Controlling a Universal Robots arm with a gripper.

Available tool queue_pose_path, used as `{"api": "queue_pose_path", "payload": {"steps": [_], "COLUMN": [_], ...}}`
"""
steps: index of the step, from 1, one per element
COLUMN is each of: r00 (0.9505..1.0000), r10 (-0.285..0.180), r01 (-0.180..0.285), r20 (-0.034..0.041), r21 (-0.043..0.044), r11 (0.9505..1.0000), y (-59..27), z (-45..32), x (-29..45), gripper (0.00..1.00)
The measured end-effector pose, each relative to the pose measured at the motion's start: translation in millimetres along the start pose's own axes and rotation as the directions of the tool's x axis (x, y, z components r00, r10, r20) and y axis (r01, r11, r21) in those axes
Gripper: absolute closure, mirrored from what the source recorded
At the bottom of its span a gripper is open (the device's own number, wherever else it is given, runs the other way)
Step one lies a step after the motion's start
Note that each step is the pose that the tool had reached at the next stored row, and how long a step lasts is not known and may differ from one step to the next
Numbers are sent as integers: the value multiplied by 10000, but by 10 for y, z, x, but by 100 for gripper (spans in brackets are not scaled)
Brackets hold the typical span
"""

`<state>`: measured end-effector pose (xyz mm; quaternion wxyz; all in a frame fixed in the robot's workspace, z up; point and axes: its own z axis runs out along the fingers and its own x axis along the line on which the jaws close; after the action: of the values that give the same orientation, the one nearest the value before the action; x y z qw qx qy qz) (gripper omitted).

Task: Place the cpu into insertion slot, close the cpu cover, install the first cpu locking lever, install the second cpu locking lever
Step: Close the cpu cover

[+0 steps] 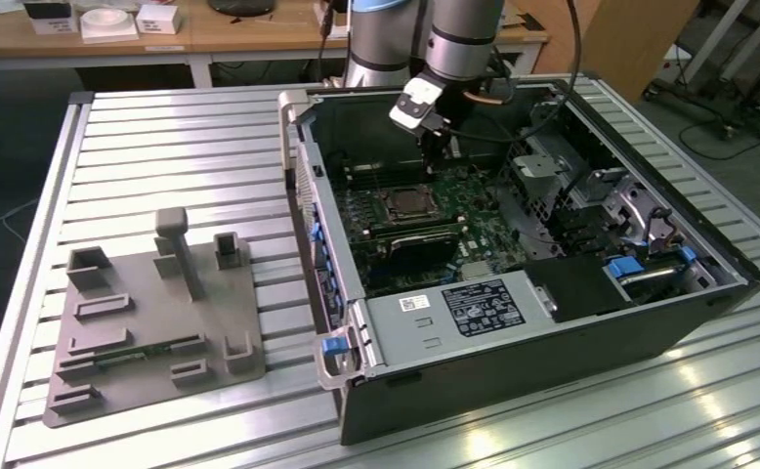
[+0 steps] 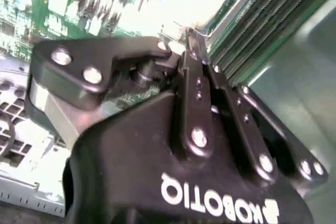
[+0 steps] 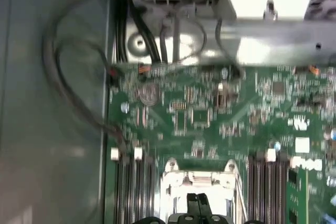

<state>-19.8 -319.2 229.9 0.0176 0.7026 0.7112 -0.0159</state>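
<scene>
Inside the open computer case (image 1: 511, 322), the insertion slot (image 1: 400, 204) sits on the green motherboard (image 1: 465, 220) with a silvery metal frame around it. That silvery frame, the cpu cover (image 3: 197, 181), lies flat over the slot, just beneath the fingertips (image 3: 192, 200). I cannot make out the cpu itself. My gripper (image 1: 434, 156) hangs point-down over the board just behind the slot, a little above it. Its two black fingers (image 2: 185, 51) are pressed together and shut, with nothing visible between them.
Long memory slots (image 3: 131, 192) flank the socket. A black cable (image 3: 68, 93) loops along the case wall and a metal drive cage (image 1: 556, 161) stands beside the board. A grey fixture plate (image 1: 158, 313) lies on the slatted table at the exterior view's left.
</scene>
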Motion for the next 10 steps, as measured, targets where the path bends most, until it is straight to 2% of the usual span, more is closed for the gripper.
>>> {"api": "queue_pose_path", "payload": {"steps": [4, 10], "r00": [10000, 9994], "r10": [-34, -353], "r01": [34, 353], "r20": [1, -1], "r21": [-1, -17], "r11": [10000, 9994], "y": [-152, -271], "z": [31, 94], "x": [3, 7], "gripper": [90, 90]}}
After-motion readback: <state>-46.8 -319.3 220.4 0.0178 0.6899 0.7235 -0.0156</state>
